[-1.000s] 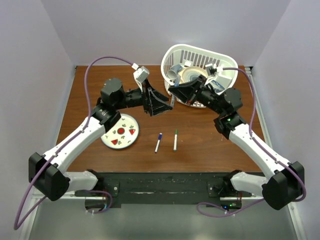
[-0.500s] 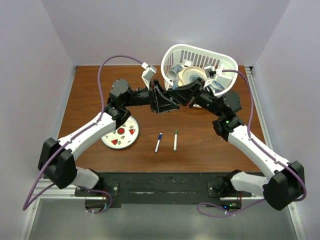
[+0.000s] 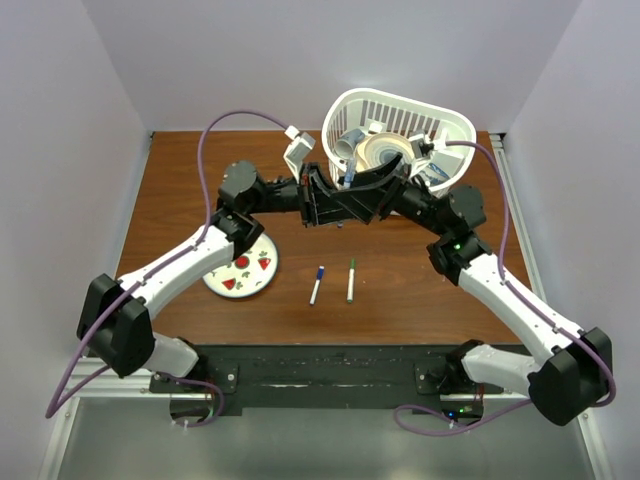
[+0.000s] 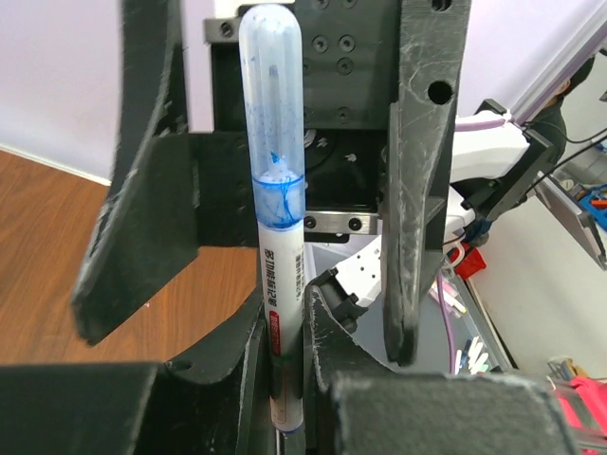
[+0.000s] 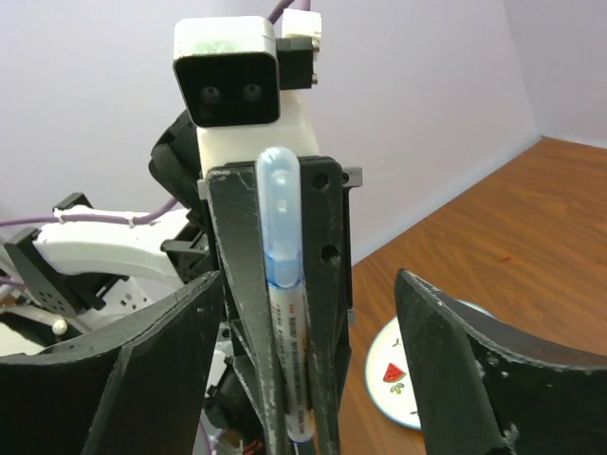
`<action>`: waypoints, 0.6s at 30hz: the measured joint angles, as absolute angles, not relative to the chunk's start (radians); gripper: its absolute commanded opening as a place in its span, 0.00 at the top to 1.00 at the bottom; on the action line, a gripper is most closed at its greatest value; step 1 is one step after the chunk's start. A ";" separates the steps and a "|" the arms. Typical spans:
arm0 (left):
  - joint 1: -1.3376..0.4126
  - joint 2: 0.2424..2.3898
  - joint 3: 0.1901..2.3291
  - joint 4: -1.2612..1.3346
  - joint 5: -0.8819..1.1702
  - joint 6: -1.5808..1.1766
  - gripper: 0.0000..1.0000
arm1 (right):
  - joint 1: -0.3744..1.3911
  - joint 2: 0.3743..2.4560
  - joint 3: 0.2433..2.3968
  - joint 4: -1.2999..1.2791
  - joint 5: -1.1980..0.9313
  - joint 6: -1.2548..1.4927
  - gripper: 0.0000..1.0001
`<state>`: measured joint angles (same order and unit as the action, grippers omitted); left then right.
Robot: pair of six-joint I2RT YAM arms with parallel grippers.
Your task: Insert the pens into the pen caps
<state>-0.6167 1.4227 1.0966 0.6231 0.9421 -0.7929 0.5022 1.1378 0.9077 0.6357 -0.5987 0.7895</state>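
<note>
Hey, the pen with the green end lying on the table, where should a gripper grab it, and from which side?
Take the green-ended pen by the middle of its white barrel, coming straight down with the jaws closing across it. It lies flat on the table, pointing near to far, and the gap to the blue-ended pen on its left probably leaves room for one jaw.

Cannot follow the pen [image 4: 281, 313] past the left wrist view's bottom edge (barrel print too small to read). Found only a sliver of the plate [image 5: 398, 346], right wrist view.
</note>
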 measured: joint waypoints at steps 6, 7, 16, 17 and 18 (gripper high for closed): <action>-0.617 1.405 1.078 0.650 0.969 -0.791 1.00 | 0.504 1.138 0.929 0.577 -0.620 0.792 0.15; -0.617 1.404 1.074 0.653 0.974 -0.790 1.00 | 0.504 1.139 0.940 0.568 -0.620 0.792 0.16; -0.623 1.404 1.049 0.652 0.997 -0.763 1.00 | 0.504 1.172 1.090 0.511 -0.604 0.773 0.24; -0.625 1.404 1.049 0.650 0.999 -0.760 1.00 | 0.504 1.179 1.106 0.503 -0.598 0.769 0.29; -0.625 1.404 1.049 0.648 1.000 -0.757 1.00 | 0.504 1.186 1.121 0.496 -0.593 0.766 0.32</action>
